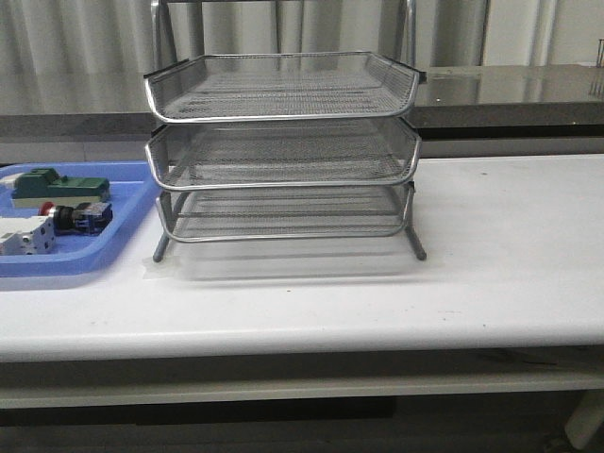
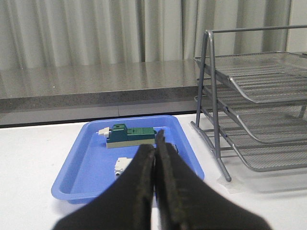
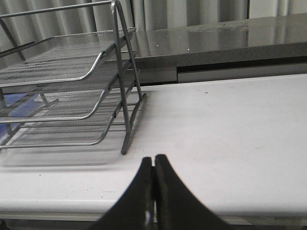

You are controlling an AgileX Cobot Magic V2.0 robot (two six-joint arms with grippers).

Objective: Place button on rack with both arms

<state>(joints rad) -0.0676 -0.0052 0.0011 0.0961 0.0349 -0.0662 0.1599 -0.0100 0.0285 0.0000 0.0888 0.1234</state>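
From the front camera neither of my arms shows. The rack stands on the white table, three mesh trays stacked on thin legs, all three bare of parts. To its left lies a blue tray, just beside the rack's left leg. In that tray the button lies on its side, red cap pointing left, dark body and blue rear block to the right. A green block sits behind it, and a white block rests at the tray's front, close to the button.

Through my left wrist camera, my left gripper is clenched, the two dark fingers pressed flat together with nothing between them. Straight ahead of the tips sits the blue tray; the green block lies beyond them, and the white block peeks out just beside my left finger. The button is hidden behind my fingers here. The rack stands off to the right of the tips.

Through my right wrist camera, my right gripper is also clamped tight on nothing, hanging over bare table. The rack stands ahead and to the left of the tips, well apart from them.
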